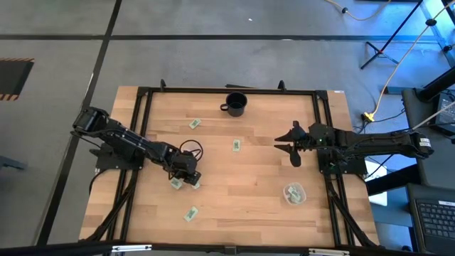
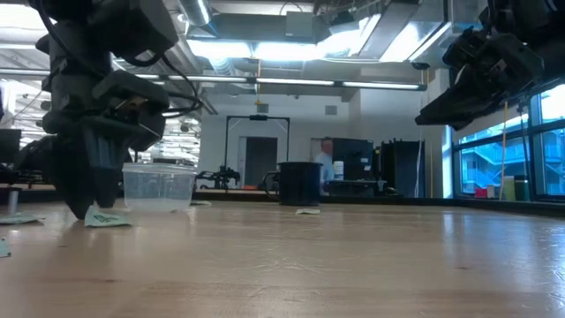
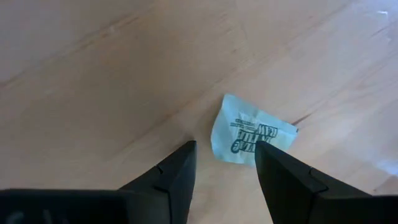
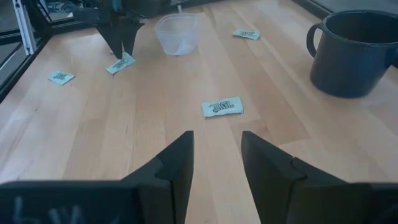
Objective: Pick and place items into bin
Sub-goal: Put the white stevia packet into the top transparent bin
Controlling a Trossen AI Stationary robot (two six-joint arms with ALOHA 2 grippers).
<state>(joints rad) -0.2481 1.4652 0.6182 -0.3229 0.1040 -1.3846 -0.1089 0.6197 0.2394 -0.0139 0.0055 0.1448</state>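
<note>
On the pale wood-plank tabletop (image 1: 242,178), the left end effector (image 3: 225,171) stands fingers apart over a green-and-white packet (image 3: 249,132); the right end effector (image 4: 216,163) hovers, fingers apart. An office room lies beyond.

Packet by your left arm (image 3: 252,134): green print, seen upside down; you can make out "IN THE RAW" in large letters, with the smaller lines above it too fine to read.
Packet near the mug (image 4: 222,106): dark print shows, but you cannot read it.
Other packets: print too small to read.
</note>
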